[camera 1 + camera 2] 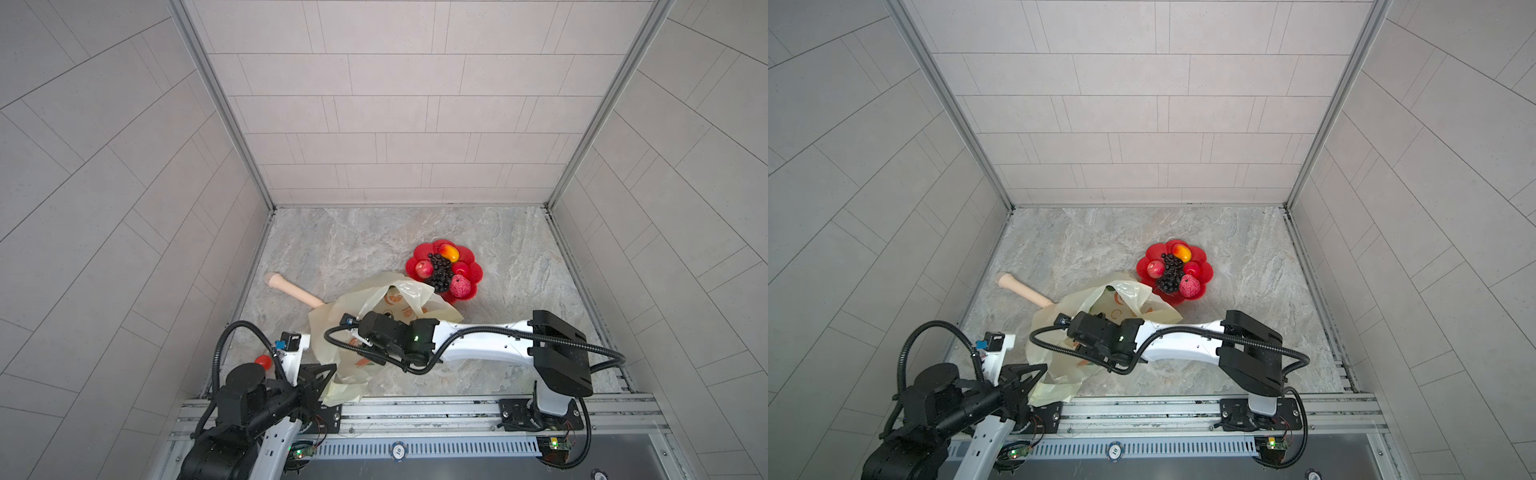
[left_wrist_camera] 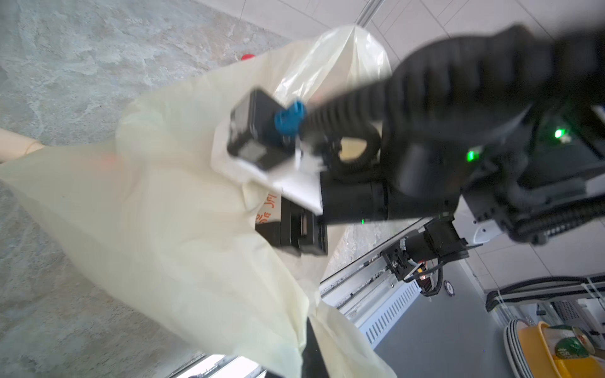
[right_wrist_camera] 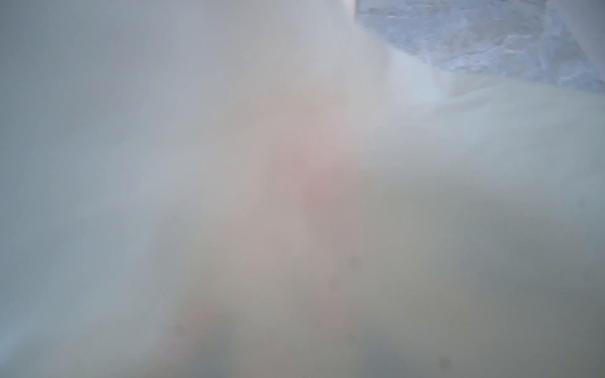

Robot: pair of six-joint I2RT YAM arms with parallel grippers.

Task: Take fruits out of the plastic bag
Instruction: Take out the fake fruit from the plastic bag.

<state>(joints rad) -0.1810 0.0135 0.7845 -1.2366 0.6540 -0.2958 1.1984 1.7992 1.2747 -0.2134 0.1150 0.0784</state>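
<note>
The plastic bag (image 1: 326, 332) lies toward the table's (image 1: 519, 291) 7 o'clock, its near edge pinched in the clenched left hand (image 1: 330, 374). The right hand (image 2: 284, 225) is sunk in its mouth, its jaws part open. Film may be seized instead of fruit, and the bag dragged onto the fruits (image 1: 439, 272) heaped on the red plate (image 1: 477, 272) at its 1 o'clock.

the white-and-black left arm (image 1: 286, 365) sits folded low by its base, its black left gripper (image 1: 322, 376) clamped on the edge of the pale yellow crinkly plastic bag (image 1: 326, 332). the white-and-black right arm (image 1: 478, 340) stretches sideways, wrist bent down, with the right gripper (image 2: 294, 230) sunk in the bag.
</note>
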